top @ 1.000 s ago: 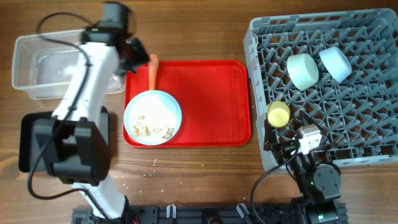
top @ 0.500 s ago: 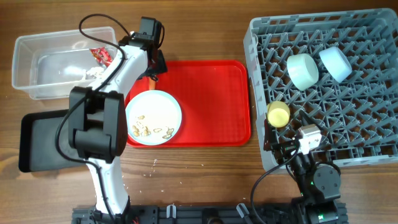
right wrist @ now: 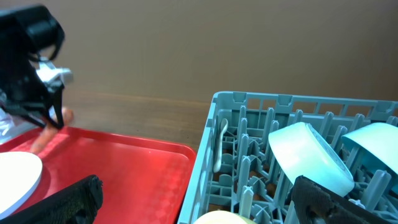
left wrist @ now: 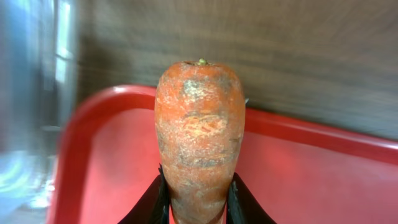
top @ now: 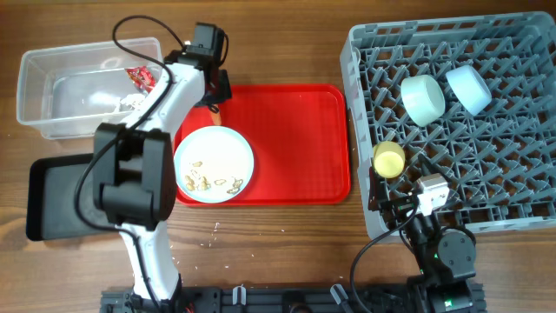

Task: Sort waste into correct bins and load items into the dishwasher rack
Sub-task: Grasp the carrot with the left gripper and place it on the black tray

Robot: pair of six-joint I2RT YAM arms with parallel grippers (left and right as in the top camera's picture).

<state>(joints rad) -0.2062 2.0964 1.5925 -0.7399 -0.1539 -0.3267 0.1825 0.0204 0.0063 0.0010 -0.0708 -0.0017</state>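
My left gripper is shut on the narrow end of the orange carrot over the red tray's back left corner; from overhead the gripper hides most of the carrot. The pale blue plate holds peanut shells. The clear tub holds the red-and-white wrapper and a white paper scrap. The black tray sits in front of it. The grey rack holds a mint bowl, a pale blue bowl, a yellow-green cup and a white spoon. My right gripper is open and empty at the rack's front left.
The flat red tray lies between the bins and the rack. A few crumbs lie on the wooden table in front of it. The left arm stretches over the black tray and the tub's right end.
The left gripper came down over the tray's back left corner and closed on the carrot. The wrapper in the tub came into view. The right arm has not moved.
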